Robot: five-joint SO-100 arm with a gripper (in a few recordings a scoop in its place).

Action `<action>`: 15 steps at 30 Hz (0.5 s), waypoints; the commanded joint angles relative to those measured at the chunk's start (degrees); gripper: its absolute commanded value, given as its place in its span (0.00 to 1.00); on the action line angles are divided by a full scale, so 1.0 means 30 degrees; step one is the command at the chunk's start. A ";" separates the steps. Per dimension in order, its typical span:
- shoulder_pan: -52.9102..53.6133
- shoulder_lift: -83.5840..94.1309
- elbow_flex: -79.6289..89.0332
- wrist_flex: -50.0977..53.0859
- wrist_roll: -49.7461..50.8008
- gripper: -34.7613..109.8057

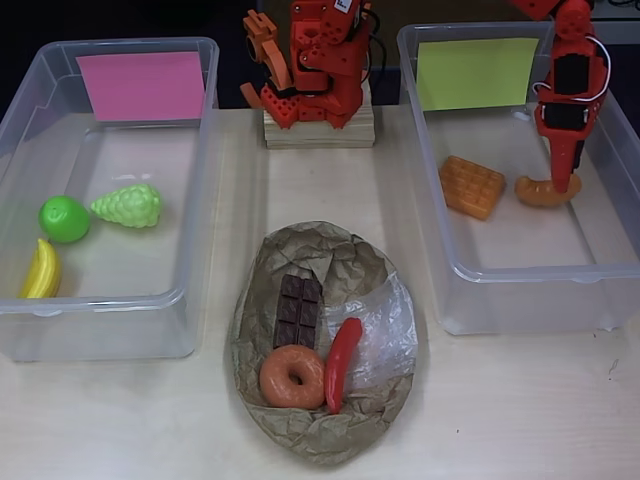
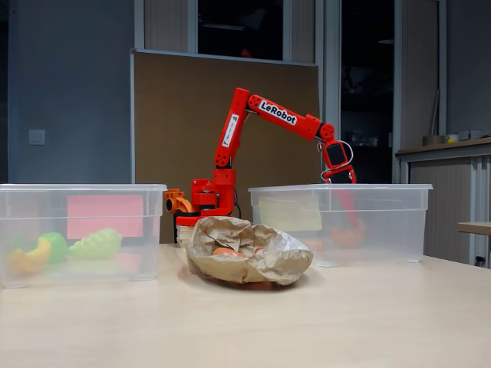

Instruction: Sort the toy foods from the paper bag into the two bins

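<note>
Reaching down into the clear tub with the yellow-green label [image 1: 478, 73] at the right of the overhead view, the red gripper [image 1: 562, 183] has its tips at the curved orange croissant [image 1: 541, 192] on the tub floor; the arm covers the part-open jaws, so whether they grip it cannot be told. In the fixed view the frosted tub wall blurs both gripper [image 2: 349, 218] and croissant to an orange smear. Just left of the croissant lies the gridded orange waffle [image 1: 472, 186].

The left tub with the pink label [image 1: 143, 84] holds the smooth green apple [image 1: 64, 219], the knobbly light-green grapes [image 1: 129, 205] and the yellow banana [image 1: 42, 270], its tip partly veiled by the near rim.

Between the tubs, nearer the camera, the crumpled brown paper bag [image 1: 350, 265], oval with a shiny clear tape patch, cradles the segmented chocolate bar [image 1: 299, 309], the ring-shaped donut [image 1: 292, 377] and the glossy red chili [image 1: 341, 362]. Seen from the side, the bag's rumpled wall hides nearly all of them.
</note>
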 commanded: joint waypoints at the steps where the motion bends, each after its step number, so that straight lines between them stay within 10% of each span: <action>1: -0.0410 0.1201 -0.0674 0.0586 0.0264 0.38; 15: -0.0850 0.2695 0.0000 0.0703 0.2109 0.36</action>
